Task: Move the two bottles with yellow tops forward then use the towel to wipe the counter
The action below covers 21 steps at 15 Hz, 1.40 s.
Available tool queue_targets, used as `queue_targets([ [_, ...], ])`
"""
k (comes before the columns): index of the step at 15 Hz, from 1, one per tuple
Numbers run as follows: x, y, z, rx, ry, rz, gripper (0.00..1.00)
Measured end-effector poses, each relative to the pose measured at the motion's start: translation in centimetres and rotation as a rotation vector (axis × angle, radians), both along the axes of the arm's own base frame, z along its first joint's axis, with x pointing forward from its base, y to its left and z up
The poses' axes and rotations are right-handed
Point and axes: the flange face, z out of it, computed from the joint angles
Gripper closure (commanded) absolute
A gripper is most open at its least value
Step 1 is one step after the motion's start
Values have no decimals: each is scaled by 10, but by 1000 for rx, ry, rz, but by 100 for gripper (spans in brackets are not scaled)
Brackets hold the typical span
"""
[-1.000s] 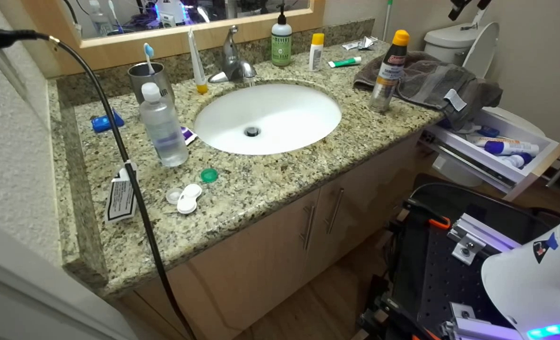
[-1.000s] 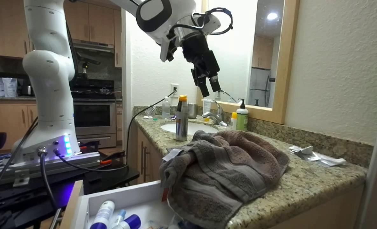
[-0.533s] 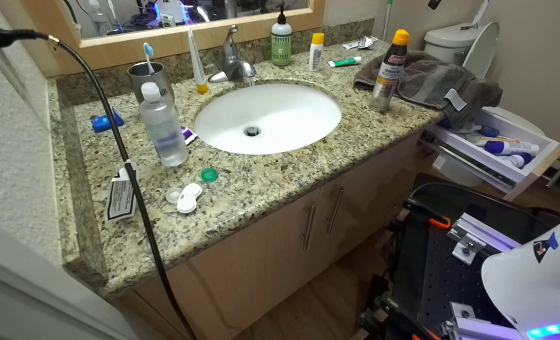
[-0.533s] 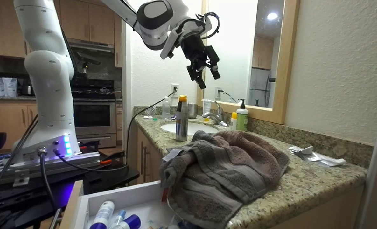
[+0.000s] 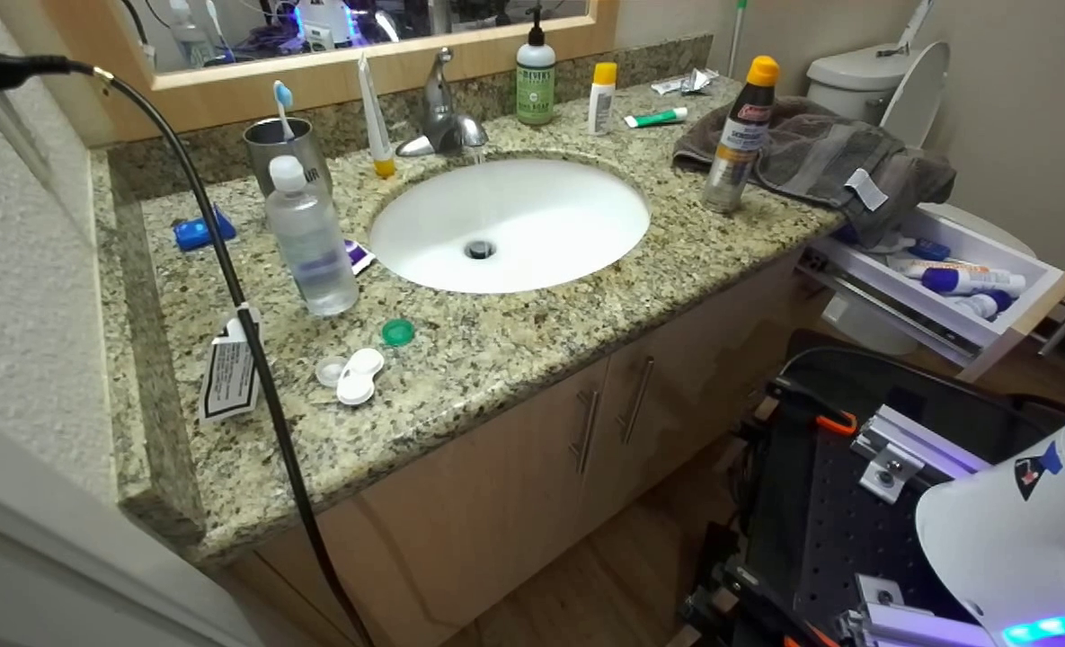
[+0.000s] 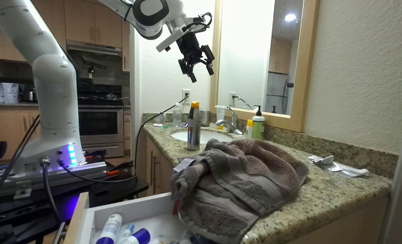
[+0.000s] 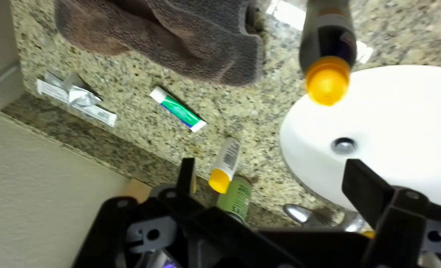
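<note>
The dark bottle with a yellow top (image 5: 741,137) stands upright on the counter (image 5: 532,332), between the sink and the towel. Behind it, near the soap, is the smaller white bottle with a yellow top (image 5: 601,101); both also show in the wrist view, the dark one (image 7: 328,56) up at the sink's edge. The towel (image 6: 241,176) lies rumpled at the counter's end, one side drooping over an open drawer. High above the sink, tilted downward, hangs my gripper (image 6: 202,75). Its fingers (image 7: 365,186) are wide apart and hold nothing.
A green soap bottle (image 5: 535,81) and the faucet (image 5: 442,117) stand behind the sink (image 5: 532,252). A clear bottle (image 5: 312,243), metal cup (image 5: 262,148) and lens case (image 5: 359,377) sit left. The drawer (image 6: 133,206) juts out. A black cable (image 5: 226,261) crosses the counter.
In an exterior view my gripper has risen and drawn back to the left, away from the towel end, with its fingers apart throughout. Both bottles and the towel stay where they were.
</note>
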Motion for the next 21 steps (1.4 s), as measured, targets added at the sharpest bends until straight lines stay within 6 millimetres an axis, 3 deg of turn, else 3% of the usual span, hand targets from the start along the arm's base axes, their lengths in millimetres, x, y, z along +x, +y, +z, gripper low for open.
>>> queue_targets([
  [4, -18, 25, 9, 102, 118, 136, 0],
  [10, -6, 43, -38, 120, 316, 165, 0],
  [16, 3, 40, -41, 122, 298, 126, 0],
  [21, 26, 17, -55, 172, 293, 52, 0],
])
